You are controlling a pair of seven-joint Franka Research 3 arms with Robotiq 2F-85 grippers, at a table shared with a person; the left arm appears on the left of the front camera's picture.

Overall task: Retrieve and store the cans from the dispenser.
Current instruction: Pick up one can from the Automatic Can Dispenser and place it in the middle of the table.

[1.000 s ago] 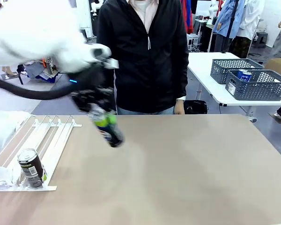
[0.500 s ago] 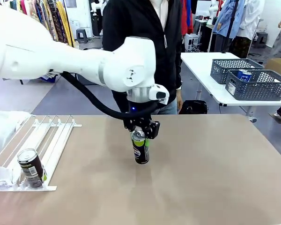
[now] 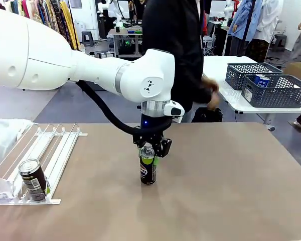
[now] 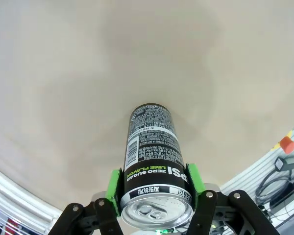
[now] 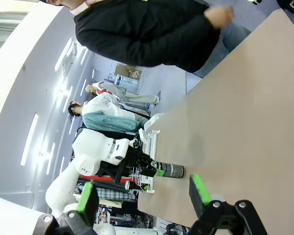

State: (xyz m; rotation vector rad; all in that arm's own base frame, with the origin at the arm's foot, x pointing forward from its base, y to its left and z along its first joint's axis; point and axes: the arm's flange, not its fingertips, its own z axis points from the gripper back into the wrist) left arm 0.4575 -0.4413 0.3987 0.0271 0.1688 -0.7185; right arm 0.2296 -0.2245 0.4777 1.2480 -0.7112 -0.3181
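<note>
At the left, 1 black can (image 3: pixel 34 179) is seen upright at the near end of the white dispenser (image 3: pixel 55 150). At the middle of the table (image 3: pixel 231 175), a 2nd black can (image 3: pixel 148 171) is clamped near its top by the left gripper (image 3: pixel 151 152) and stands upright on the surface. At the right, a blue can (image 3: pixel 262 80) is seen among the grey baskets (image 3: pixel 281 95). The right gripper (image 5: pixel 143 192) is spread wide, with nothing held.

robotics lab hall, white robot arm (image 3: pixel 50 55) at tan table (image 3: pixel 226 186), hanging clothes (image 3: pixel 65 22), grey mesh baskets (image 3: pixel 276 94) behind

blue can (image 3: pixel 262 80): partly hidden by basket (image 3: pixel 278 95) | person's hand (image 3: pixel 211 91): blurred
</note>
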